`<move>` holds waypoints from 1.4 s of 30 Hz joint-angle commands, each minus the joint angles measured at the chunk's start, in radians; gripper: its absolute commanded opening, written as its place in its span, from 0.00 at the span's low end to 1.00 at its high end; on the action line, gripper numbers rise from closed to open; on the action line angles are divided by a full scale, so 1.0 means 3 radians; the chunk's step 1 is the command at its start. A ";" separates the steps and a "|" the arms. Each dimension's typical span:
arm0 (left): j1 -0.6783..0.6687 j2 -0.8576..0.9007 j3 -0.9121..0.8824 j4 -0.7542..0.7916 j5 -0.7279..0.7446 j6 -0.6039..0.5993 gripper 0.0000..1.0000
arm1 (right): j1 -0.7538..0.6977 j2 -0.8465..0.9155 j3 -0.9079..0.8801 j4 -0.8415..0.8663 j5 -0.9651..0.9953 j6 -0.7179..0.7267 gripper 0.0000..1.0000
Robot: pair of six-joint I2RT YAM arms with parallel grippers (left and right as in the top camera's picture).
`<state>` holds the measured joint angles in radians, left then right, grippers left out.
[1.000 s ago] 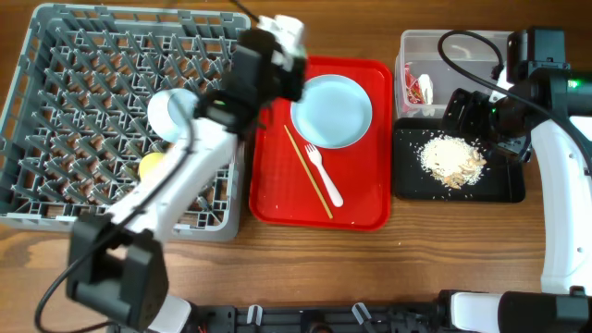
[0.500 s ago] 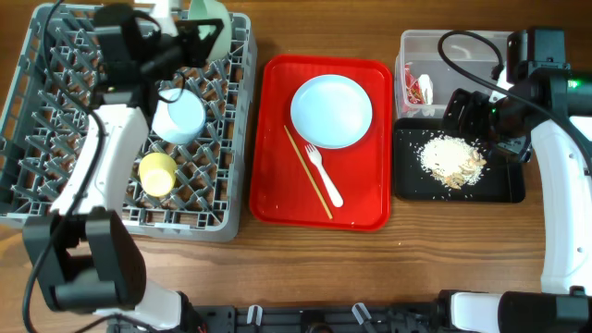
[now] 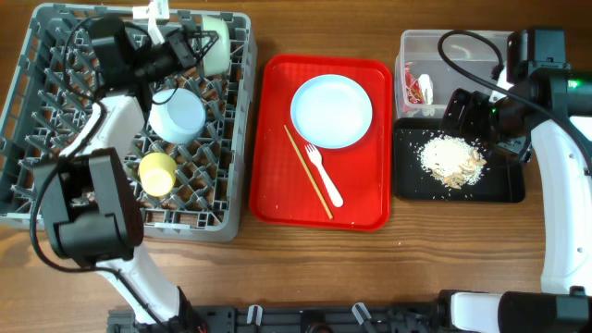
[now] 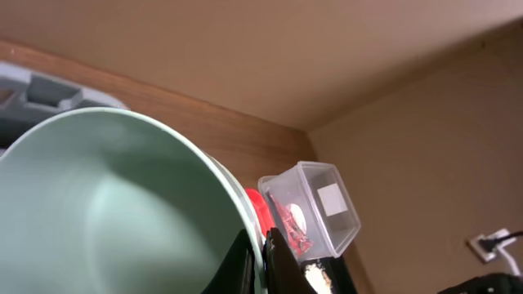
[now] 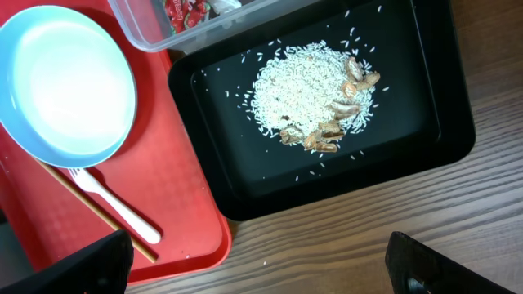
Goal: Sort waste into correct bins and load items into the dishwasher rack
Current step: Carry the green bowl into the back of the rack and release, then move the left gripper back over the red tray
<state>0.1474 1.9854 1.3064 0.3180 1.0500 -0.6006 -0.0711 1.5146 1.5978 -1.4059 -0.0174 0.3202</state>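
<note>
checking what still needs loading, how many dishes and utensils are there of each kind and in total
plate: 1
bowls: 2 (white bowl, green bowl)
cup: 1
fork: 1
chopsticks: 1 set
total: 6

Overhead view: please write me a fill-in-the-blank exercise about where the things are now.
The ___ wrapper lies in the clear tub. The ___ cup sits in the rack. The food scraps lie in the ___ tray. The ___ claw grips the mint bowl.
Missing words: red; yellow; black; left.
</note>
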 commanded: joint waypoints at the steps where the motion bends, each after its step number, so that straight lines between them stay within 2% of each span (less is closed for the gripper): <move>1: 0.0106 0.0145 0.0004 0.0048 0.0126 -0.0209 0.04 | -0.0004 -0.0023 0.0024 0.0004 0.0057 -0.0013 1.00; 9: 0.0324 0.0224 0.0004 0.0046 0.0060 -0.0209 0.05 | -0.0004 -0.0023 0.0024 -0.0006 0.0055 -0.0006 1.00; 11: 0.0384 0.0225 0.0004 0.0031 0.0025 -0.0207 0.14 | -0.0004 -0.0023 0.0024 -0.0006 0.0056 -0.0008 1.00; 13: 0.0451 0.0225 0.0004 0.0024 0.0013 -0.0206 0.16 | -0.0004 -0.0023 0.0024 -0.0009 0.0056 -0.0008 1.00; 14: 0.0481 0.0225 0.0004 0.0024 0.0011 -0.0206 0.23 | -0.0004 -0.0023 0.0024 -0.0009 0.0056 -0.0006 1.00; 15: 0.0533 0.0225 0.0004 0.0024 0.0011 -0.0206 0.37 | -0.0004 -0.0023 0.0024 -0.0011 0.0056 -0.0006 1.00; 16: 0.0567 0.0225 0.0004 0.0024 0.0011 -0.0206 0.44 | -0.0004 -0.0023 0.0024 -0.0014 0.0056 -0.0008 1.00; 17: 0.0626 0.0225 0.0004 0.0024 0.0011 -0.0207 0.46 | -0.0004 -0.0023 0.0024 -0.0019 0.0056 -0.0006 0.99; 19: 0.0727 0.0225 0.0004 0.0023 0.0014 -0.0207 0.58 | -0.0004 -0.0023 0.0024 -0.0029 0.0056 -0.0008 1.00; 21: 0.0802 0.0225 0.0004 0.0022 0.0014 -0.0207 0.59 | -0.0004 -0.0023 0.0024 -0.0036 0.0056 -0.0006 1.00; 23: 0.0896 0.0225 0.0004 0.0022 0.0015 -0.0207 0.67 | -0.0004 -0.0023 0.0024 -0.0033 0.0056 0.0004 1.00; 24: 0.0946 0.0224 0.0004 0.0024 0.0032 -0.0209 0.68 | -0.0004 -0.0023 0.0024 -0.0034 0.0056 0.0008 1.00; 25: 0.0987 0.0220 0.0004 0.0024 0.0065 -0.0209 0.77 | -0.0004 -0.0023 0.0024 -0.0037 0.0056 0.0005 1.00; 26: 0.1027 0.0216 0.0004 0.0025 0.0104 -0.0209 0.96 | -0.0004 -0.0023 0.0024 -0.0039 0.0056 0.0005 1.00; 27: 0.1069 0.0209 0.0004 0.0025 0.0151 -0.0209 1.00 | -0.0004 -0.0023 0.0024 -0.0041 0.0056 0.0006 1.00; 30: 0.1161 0.0155 0.0004 0.0008 0.0268 -0.0210 1.00 | -0.0004 -0.0023 0.0024 -0.0039 0.0056 0.0005 1.00; 35: 0.1142 -0.0108 0.0004 -0.0306 0.0202 -0.0116 0.99 | -0.0004 -0.0023 0.0024 -0.0032 0.0056 0.0004 1.00; 37: 0.1045 -0.0320 0.0004 -0.0689 -0.0094 0.0037 0.99 | -0.0004 -0.0023 0.0024 -0.0052 0.0056 0.0004 1.00; 42: 0.0713 -0.0774 0.0004 -0.1620 -0.0984 0.0755 1.00 | -0.0004 -0.0023 0.0024 -0.0055 0.0057 0.0004 1.00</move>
<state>0.4427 1.8862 1.3052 -0.0345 0.9810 -0.5751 -0.0711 1.5146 1.5978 -1.4208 -0.0174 0.3206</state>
